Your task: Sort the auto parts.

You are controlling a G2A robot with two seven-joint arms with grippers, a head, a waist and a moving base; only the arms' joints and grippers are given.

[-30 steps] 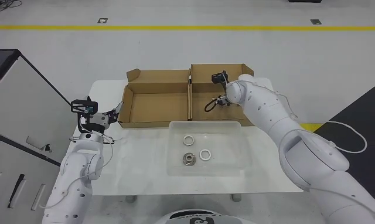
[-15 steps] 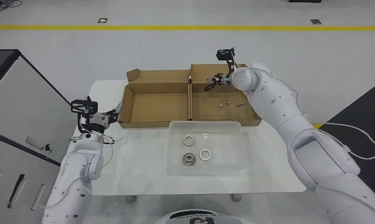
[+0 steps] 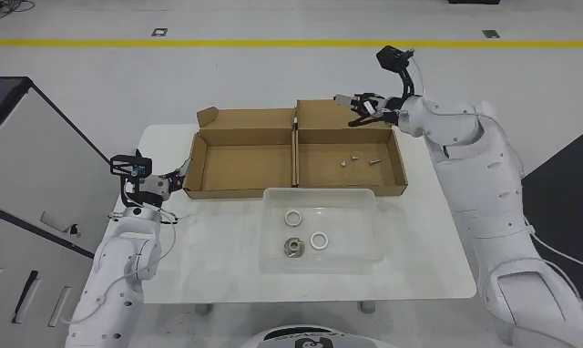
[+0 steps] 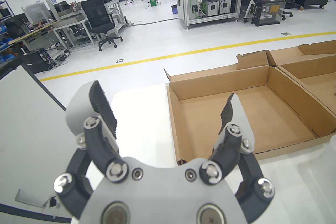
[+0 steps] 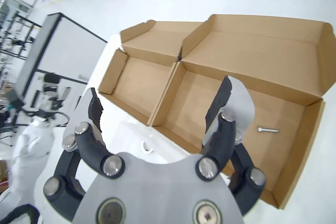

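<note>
At the back of the bench [image 3: 228, 257], the left box [image 3: 241, 166] and the right box [image 3: 319, 170] stand side by side, touching. A bolt [image 3: 372, 160] and two small parts [image 3: 343, 161] lie near each other in the right box. Just in front of the boxes sits a tray [image 3: 364, 230] holding two rings [image 3: 294, 218] and a hub [image 3: 293, 248]. The left hand [image 3: 178, 177] is beside the left box, and the right hand [image 3: 351, 109] is by the right box's far edge.

No text, label, number or sign is legible on the cardboard boxes [image 3: 241, 166] or the clear bin [image 3: 351, 216].
</note>
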